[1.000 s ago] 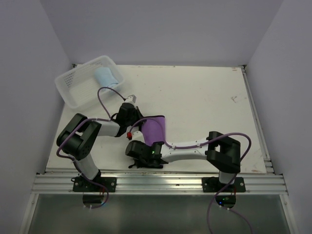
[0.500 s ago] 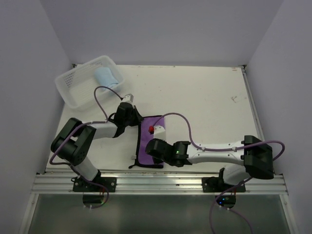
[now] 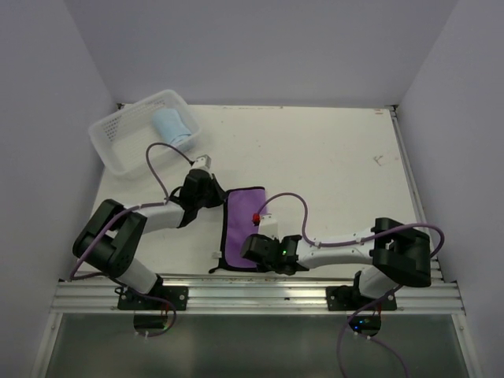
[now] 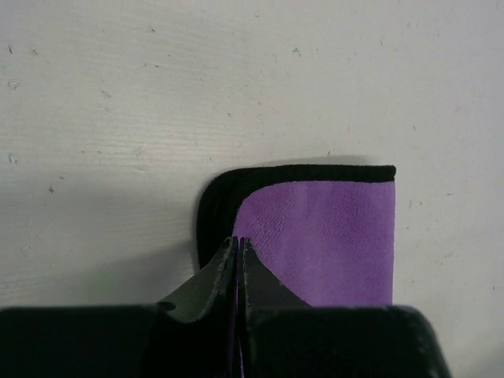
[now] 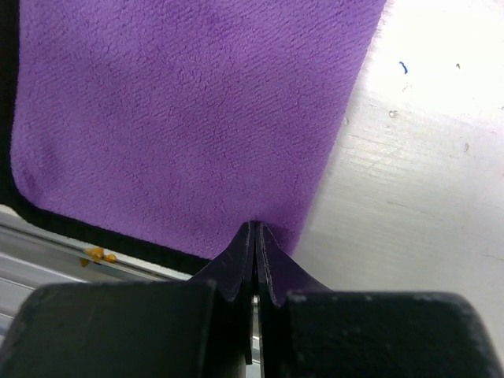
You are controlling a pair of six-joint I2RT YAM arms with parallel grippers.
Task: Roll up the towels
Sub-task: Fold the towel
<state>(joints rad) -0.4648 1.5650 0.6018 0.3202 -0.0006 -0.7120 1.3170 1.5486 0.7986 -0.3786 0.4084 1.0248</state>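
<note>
top external view
- purple towel (image 3: 242,224): spread flat on the white table (image 3: 331,173), purple face up, with a dark border along its edges
- left gripper (image 3: 221,196): at the purple towel's far left corner, jaws pressed together on that corner
- right gripper (image 3: 247,253): over the purple towel's near end, toward its right side, jaws closed
- basket (image 3: 110,143): white lattice, well apart from the purple towel, off beyond its far left corner
- blue towel (image 3: 172,124): a light roll lying inside the basket, well apart from the purple towel

left wrist view
- purple towel (image 4: 323,236): one rounded corner in view, black trim along the top edge and down the left edge; the left edge stands slightly up off the table (image 4: 157,94)
- left gripper (image 4: 239,242): tips meet on the purple towel just inside that corner
- fingers (image 4: 211,277): tight together, with only a thin strip of purple between them

right wrist view
- purple towel (image 5: 173,118): fills the upper left, black trim along its left and lower edges
- table (image 5: 409,197): bare white surface to the right of the purple towel
- right gripper (image 5: 255,228): tips nipped shut on the purple towel's edge, beside its right side
- cloth at the tips: puckered slightly where the jaws meet
</note>
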